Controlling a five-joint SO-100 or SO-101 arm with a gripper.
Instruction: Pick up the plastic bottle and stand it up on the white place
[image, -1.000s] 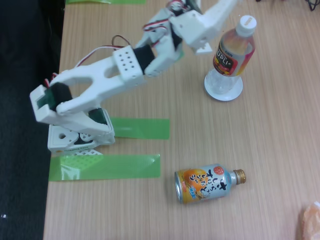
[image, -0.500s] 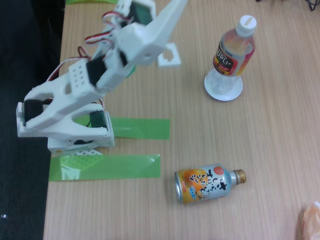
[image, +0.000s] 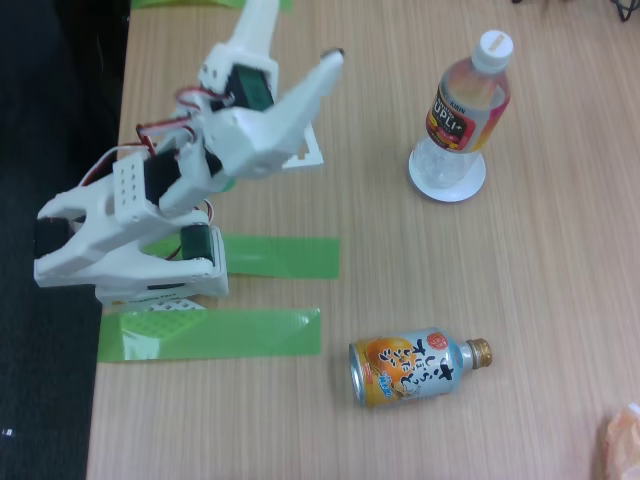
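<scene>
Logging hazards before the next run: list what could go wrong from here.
The bottle stands on a plate barely wider than its base, so a table bump might topple it. The can lies on its side and could roll. The open gripper is raised well clear; a sweep back could strike the bottle.

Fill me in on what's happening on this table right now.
The plastic bottle stands upright on the white plate at the upper right of the fixed view, so the placing looks done. The white arm is folded back over its base at the left, its end effector open, holding nothing and well apart from the bottle. An orange-and-silver can lies on its side near the bottom, untouched, and green tape strips run beside the arm's base.
</scene>
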